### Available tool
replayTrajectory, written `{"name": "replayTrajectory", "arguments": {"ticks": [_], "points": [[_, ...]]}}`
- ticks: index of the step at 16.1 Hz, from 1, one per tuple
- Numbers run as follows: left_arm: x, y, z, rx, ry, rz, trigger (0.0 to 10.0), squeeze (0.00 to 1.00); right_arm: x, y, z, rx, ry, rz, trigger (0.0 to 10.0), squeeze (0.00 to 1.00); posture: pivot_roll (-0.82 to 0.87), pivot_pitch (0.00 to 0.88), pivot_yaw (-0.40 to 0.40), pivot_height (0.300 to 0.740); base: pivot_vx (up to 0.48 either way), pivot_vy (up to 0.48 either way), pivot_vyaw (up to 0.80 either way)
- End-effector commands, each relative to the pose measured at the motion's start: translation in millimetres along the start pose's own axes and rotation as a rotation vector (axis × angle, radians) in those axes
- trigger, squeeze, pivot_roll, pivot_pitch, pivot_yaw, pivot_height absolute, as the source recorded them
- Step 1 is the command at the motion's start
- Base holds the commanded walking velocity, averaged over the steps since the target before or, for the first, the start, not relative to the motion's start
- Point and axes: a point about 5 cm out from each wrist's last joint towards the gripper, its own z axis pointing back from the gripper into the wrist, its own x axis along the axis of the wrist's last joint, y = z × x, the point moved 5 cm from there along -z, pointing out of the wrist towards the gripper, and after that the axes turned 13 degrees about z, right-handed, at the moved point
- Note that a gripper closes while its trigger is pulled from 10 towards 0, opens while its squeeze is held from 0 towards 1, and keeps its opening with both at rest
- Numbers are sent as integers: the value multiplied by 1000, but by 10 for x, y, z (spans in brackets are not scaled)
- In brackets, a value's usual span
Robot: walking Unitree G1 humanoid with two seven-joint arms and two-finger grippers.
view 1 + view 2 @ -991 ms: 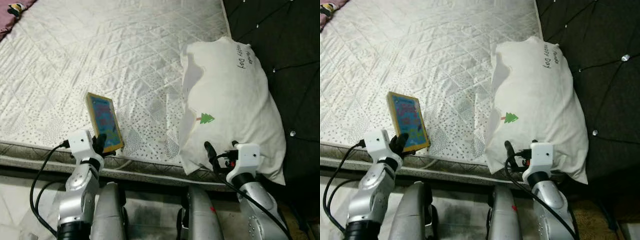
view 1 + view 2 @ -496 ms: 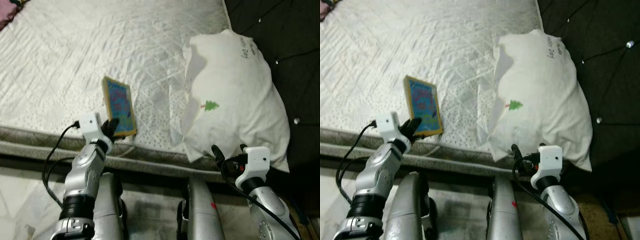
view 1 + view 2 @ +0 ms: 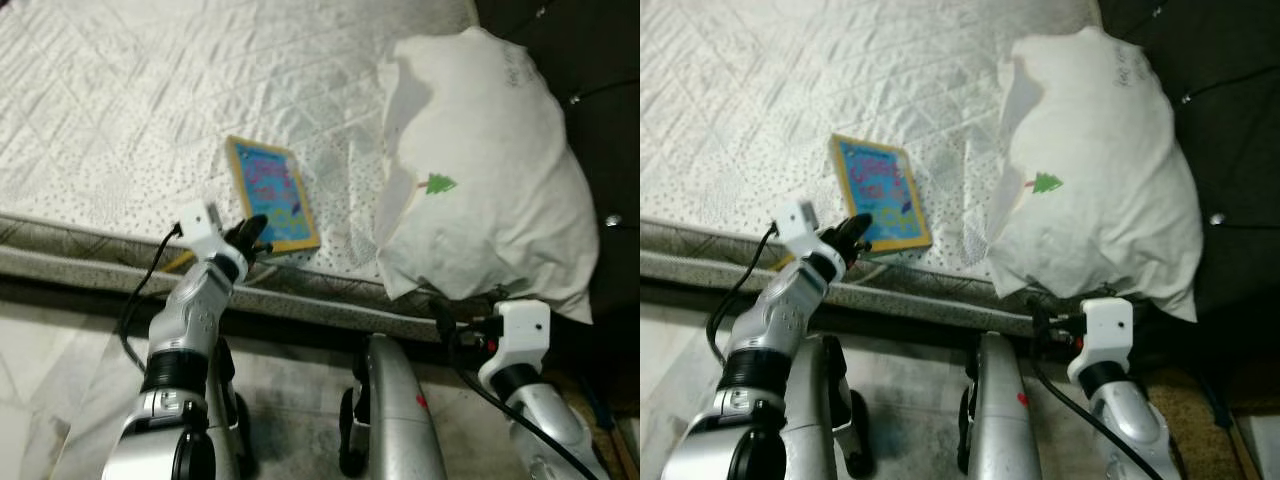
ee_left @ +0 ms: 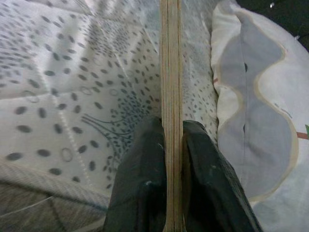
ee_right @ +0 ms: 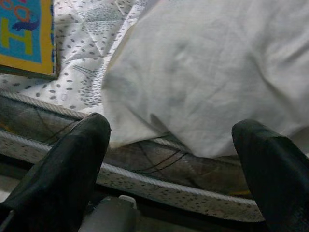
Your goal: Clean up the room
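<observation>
The bed [image 3: 150, 90] takes up the upper left and centre of the frame in your head views. Its cover is a white quilted sheet, diamond-stitched and printed with small dark specks near the front edge. A grey piped mattress border [image 3: 90, 262] runs diagonally below the sheet. Below that border, at lower left, you see pale tiled floor [image 3: 40, 400]. A dark tufted headboard [image 3: 600, 150] with button studs fills the right edge.

The white pillow [image 3: 490, 180] lies at upper right, against the headboard. It carries a small green tree print and overhangs the front edge of the mattress.

The book [image 3: 272, 193], yellow-bordered with a blue cover, is held above the sheet just left of the pillow, near the mattress edge. The left gripper [image 3: 250, 235] has its jaws clamped on the near edge of the book; your left wrist view shows both fingers [image 4: 145, 193] pressed against it.

The right gripper [image 5: 174, 159] hangs below the pillow's front corner, jaws wide apart, touching nothing.
</observation>
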Motion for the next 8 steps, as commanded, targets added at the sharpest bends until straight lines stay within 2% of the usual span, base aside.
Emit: {"name": "replayTrajectory", "arguments": {"ticks": [1, 2, 5, 8], "points": [[-158, -105, -57, -43, 84, 20, 10000, 0, -34, -80, 75, -21, 21, 3, 10000, 0, -202, 252, -126, 552, 0, 0, 0], [-204, -110, -83, -43, 124, 7, 10000, 0, -45, -93, 110, -25, 28, 4, 10000, 0, -203, 258, -125, 552, 0, 0, 0], [-208, -156, -130, -55, 150, -14, 10000, 0, -70, -109, 179, -29, 44, 1, 10000, 0, -208, 267, -123, 552, 0, 0, 0], [-181, -215, -171, -73, 151, -10, 10000, 0, -73, -122, 210, -36, 53, 1, 10000, 0, -217, 273, -119, 552, 0, 0, -544]]}}
